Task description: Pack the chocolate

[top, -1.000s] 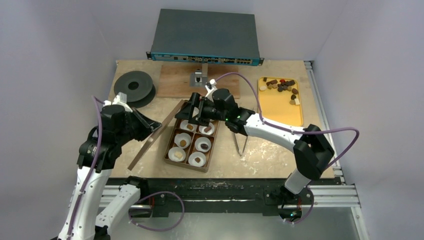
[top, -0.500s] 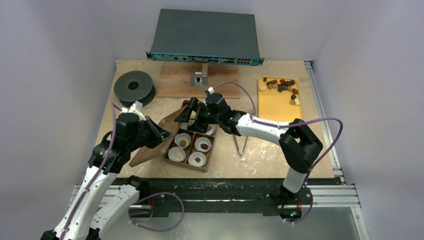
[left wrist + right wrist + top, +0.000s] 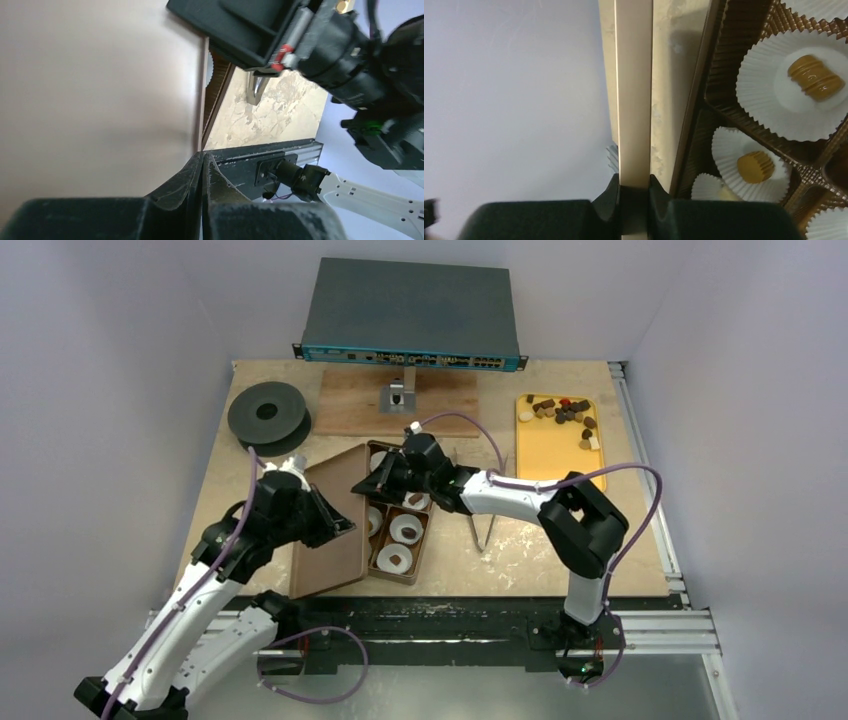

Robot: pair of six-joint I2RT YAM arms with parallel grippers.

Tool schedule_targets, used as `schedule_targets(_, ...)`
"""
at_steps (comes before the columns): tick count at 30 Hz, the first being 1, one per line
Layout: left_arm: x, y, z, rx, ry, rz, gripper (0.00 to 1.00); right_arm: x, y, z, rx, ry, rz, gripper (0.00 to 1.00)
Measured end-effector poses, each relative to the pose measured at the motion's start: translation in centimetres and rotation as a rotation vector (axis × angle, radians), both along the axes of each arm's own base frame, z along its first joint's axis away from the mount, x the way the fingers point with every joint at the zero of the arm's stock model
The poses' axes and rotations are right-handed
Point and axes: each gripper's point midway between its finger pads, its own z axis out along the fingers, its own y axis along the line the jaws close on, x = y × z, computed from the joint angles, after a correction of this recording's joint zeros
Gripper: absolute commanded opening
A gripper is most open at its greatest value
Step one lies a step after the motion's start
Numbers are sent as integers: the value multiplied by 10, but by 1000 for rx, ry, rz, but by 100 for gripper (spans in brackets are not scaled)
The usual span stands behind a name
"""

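The chocolate lies loose on a yellow tray (image 3: 572, 458) as a cluster of dark, tan and cream pieces (image 3: 565, 412). More pieces sit in white paper cups in the brown box (image 3: 412, 576): a dark one (image 3: 397, 560) and tan ones (image 3: 815, 77) (image 3: 755, 166). A flat brown lid (image 3: 328, 535) leans over the box's left half. My left gripper (image 3: 338, 522) (image 3: 203, 156) is shut on nothing, over the lid's face. My right gripper (image 3: 378, 483) (image 3: 634, 182) is shut on the lid's right edge.
A grey network switch (image 3: 410, 315) stands at the back, with a wooden board (image 3: 350, 400) and a small grey block (image 3: 397, 395) before it. A black spool (image 3: 268, 415) lies at the back left. A thin metal stand (image 3: 480, 530) is right of the box.
The lid has swung from standing on edge left of the box to leaning over its left half. My left arm moved right with it. My right gripper closed on the lid's right edge.
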Motion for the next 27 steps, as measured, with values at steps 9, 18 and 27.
schedule_targets(9, 4, 11, 70, 162, -152, -102, 58, -5, 4, -12, -90, -5, 13, 0)
schedule_targets(18, -15, -4, 114, 482, -266, -301, 63, 7, 29, 75, -53, -140, -37, 0)
schedule_targets(27, 9, -34, 118, 800, -322, -245, 60, 18, 11, 139, -45, -217, -136, 0)
